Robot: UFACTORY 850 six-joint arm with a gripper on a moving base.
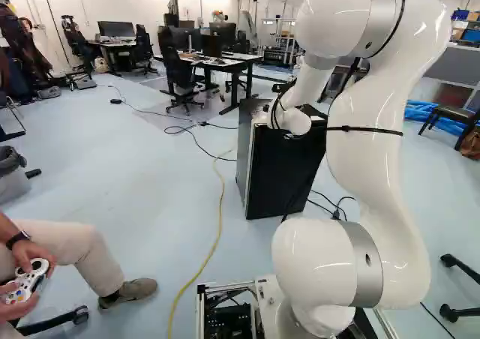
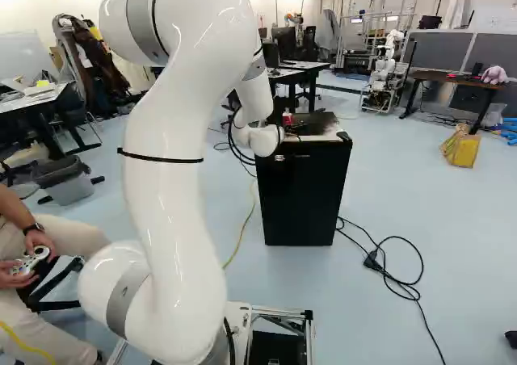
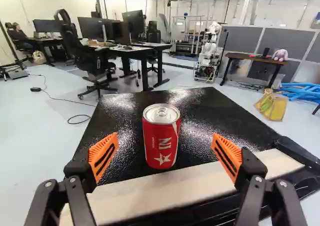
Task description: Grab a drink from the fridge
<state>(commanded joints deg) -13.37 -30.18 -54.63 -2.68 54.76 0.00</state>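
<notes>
Your drink, a red can (image 3: 161, 138), stands upright on the black, shiny top of the fridge (image 2: 303, 203), its silver lid facing up. In the wrist view you see it ahead of the gripper (image 3: 165, 137), in line with the gap between the two fingers. The fingers stand wide apart, orange pads (image 3: 103, 156) facing each other, and neither touches the can. A pale strip (image 3: 165, 190) runs along the near edge of the fridge top, on your side of the can. Your arm (image 2: 174, 187) reaches forward to that near edge; in the right base view the can shows just past its wrist.

On the floor to the right of the fridge in the right base view, you have a looped black cable (image 2: 396, 280). In the left base view a yellow cable (image 1: 220, 211) runs across the floor to the fridge's left. Farther off are an office chair (image 3: 82, 53), desks with monitors, a yellow bag (image 3: 272, 106) and blue hoses (image 3: 300, 92).
</notes>
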